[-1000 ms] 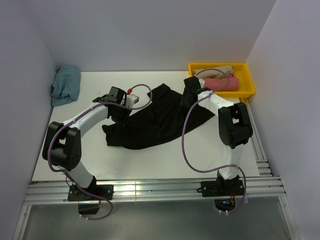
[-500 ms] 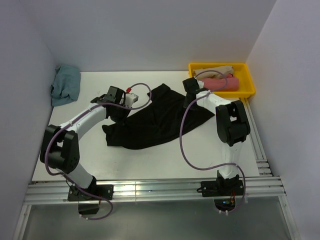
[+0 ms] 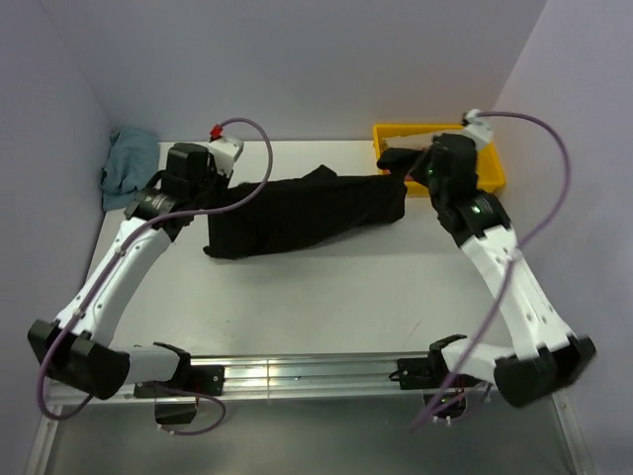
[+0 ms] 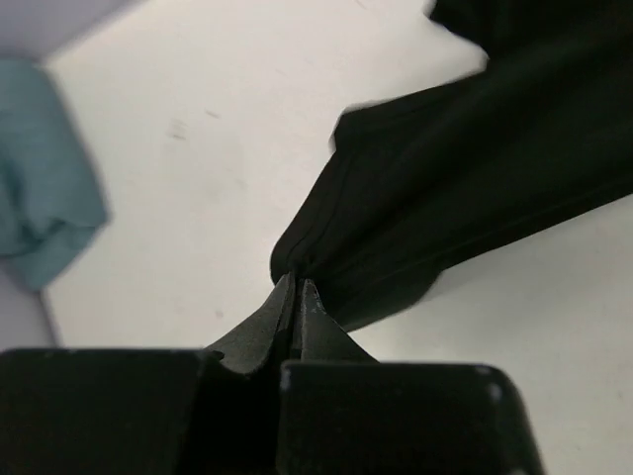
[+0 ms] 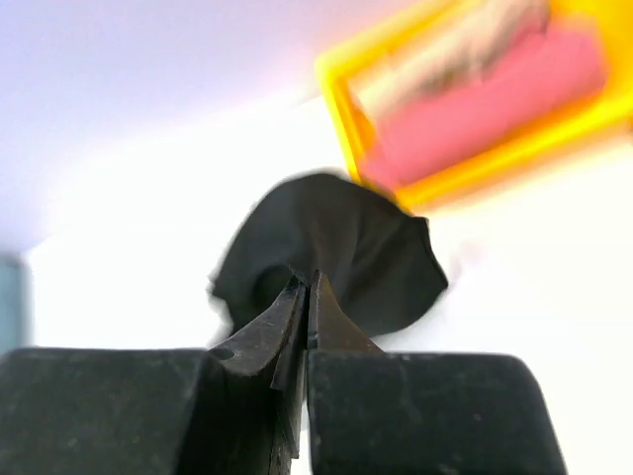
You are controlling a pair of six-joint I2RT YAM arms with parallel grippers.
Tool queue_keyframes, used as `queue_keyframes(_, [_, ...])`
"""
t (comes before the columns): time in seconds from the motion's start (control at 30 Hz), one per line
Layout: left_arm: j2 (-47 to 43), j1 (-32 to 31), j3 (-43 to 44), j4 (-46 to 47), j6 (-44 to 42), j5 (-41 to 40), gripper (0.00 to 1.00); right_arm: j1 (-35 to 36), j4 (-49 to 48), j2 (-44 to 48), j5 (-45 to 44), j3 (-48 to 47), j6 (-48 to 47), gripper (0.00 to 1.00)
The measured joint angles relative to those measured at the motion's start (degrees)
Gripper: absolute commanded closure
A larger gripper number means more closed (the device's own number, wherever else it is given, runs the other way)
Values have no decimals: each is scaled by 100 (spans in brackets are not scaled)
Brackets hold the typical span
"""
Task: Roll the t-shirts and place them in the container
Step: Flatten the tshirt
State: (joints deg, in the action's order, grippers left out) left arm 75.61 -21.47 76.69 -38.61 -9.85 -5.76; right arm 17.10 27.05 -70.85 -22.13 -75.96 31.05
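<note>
My left fingers [image 4: 287, 302] are pinched shut on one edge of the black t-shirt [image 3: 297, 208]. My right fingers [image 5: 297, 297] are clamped on the far edge. The cloth hangs slack between both pairs, over the counter [image 3: 326, 287]. I judge the lift is meant to straighten it for rolling. The yellow bin [image 3: 495, 173] sits just beyond my right fingers.

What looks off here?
The black t-shirt hangs slack between the shut left gripper and right gripper, bunched into a wrinkled band instead of lying flat. The dusty-blue shirt sits crumpled in the far-left corner.
</note>
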Motion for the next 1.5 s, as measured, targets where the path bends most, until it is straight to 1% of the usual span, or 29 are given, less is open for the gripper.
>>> queue_keyframes(0.17, [-767,-7,352,122,-120,-752,100,2,-42,1567,-144,-59,-2,100])
queue_keyframes(0.27, [-1119,-37,634,260,-223,-1056,100,2,-33,2057,-114,-227,-48,100])
queue_keyframes(0.43, [-1596,-74,1051,415,-315,-1220,100,13,-50,2566,240,-632,-133,100])
queue_keyframes(0.5, [-1746,-76,1169,452,-345,-1217,100,17,-24,2599,389,-890,-177,100])
queue_keyframes(0.57, [-1825,-79,1290,476,-402,-1215,100,17,4,2441,520,-1296,-238,100])
queue_keyframes(0.73, [-1681,-79,1394,529,-549,-1213,100,17,-11,1613,715,-2179,-382,100])
queue_keyframes(0.87, [-1040,-52,1414,535,-704,-1196,100,15,-28,313,870,-3084,-568,100])
queue_keyframes(1.0, [13,245,1440,656,-793,-911,100,13,-42,-1141,1034,-4017,-769,100])
queue_keyframes(1.07, [643,516,1626,693,-796,-734,100,11,2,-2116,1117,-4784,-887,100])
queue_keyframes(1.17, [1867,1029,2334,911,-748,-535,100,11,103,-3731,1259,-6391,-1064,100])
queue_keyframes(1.2, [2258,1187,2673,935,-719,-494,100,11,59,-4240,1285,-6837,-1128,100])
queue_keyframes(1.23, [2691,1351,3084,973,-675,-439,100,11,-35,-4610,1305,-7090,-1180,100])
queue_keyframes(1.3, [3425,1609,3947,946,-577,-393,100,11,-306,-4881,1305,-6951,-1283,100])
queue_keyframes(1.33, [3797,1744,4450,984,-529,-350,100,11,-442,-4883,1303,-6721,-1318,100])
queue_keyframes(1.4, [4282,1958,5149,1034,-424,-291,100,13,-789,-4881,1296,-6314,-1410,100])
queue_keyframes(1.43, [4356,2037,5292,1056,-393,-262,100,15,-870,-4878,1298,-6234,-1429,100])
queue_keyframes(1.5, [4271,2192,5180,1176,-348,-197,100,17,-1045,-4824,1311,-6118,-1462,100])
